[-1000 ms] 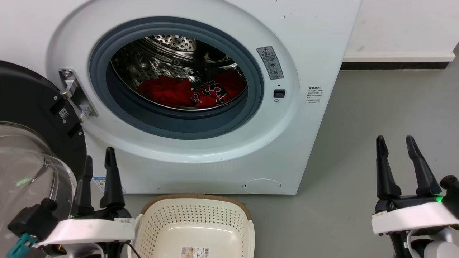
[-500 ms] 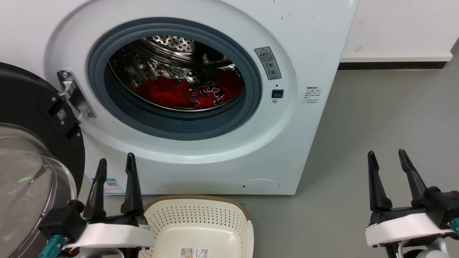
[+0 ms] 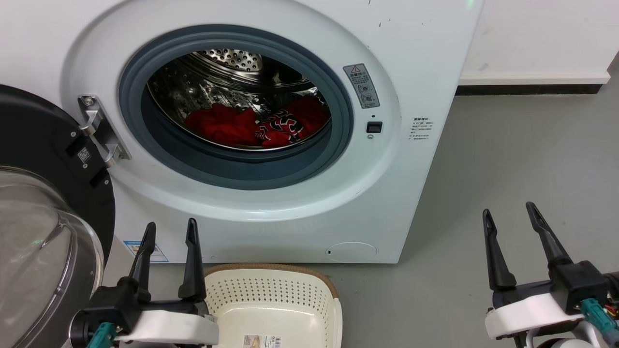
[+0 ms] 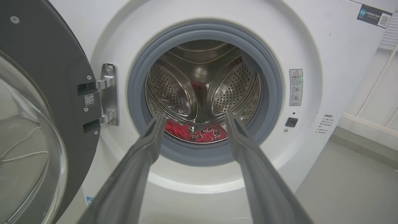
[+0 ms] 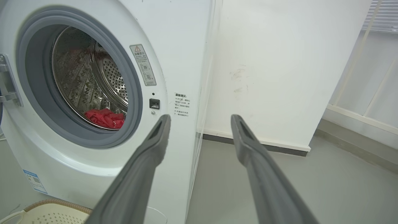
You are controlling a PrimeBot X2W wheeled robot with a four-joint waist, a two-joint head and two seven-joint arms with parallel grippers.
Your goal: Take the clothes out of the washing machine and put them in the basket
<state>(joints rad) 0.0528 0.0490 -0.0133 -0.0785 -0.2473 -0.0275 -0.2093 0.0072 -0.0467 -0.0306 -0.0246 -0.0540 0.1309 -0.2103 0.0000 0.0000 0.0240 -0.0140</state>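
Note:
The white washing machine (image 3: 411, 58) stands with its door swung open to the left. Red clothes (image 3: 227, 124) lie at the bottom of the steel drum, a jersey with black-and-white lettering (image 3: 283, 126) to their right; they also show in the left wrist view (image 4: 199, 132) and right wrist view (image 5: 105, 118). The cream basket (image 3: 271, 302) sits on the floor below the porthole, with nothing in it but a label. My left gripper (image 3: 169, 231) is open beside the basket's left rim. My right gripper (image 3: 510, 215) is open over the floor at the right. Both are outside the machine.
The open glass door (image 3: 43, 232) with its black rim fills the left side, close to my left arm. Grey floor (image 3: 512, 154) stretches to the right of the machine, bounded by a white wall with a dark skirting (image 3: 527, 88).
My left gripper has moved right and down, toward the basket's left rim. My right gripper has dropped lower and drifted a little left. The clothes have not moved.

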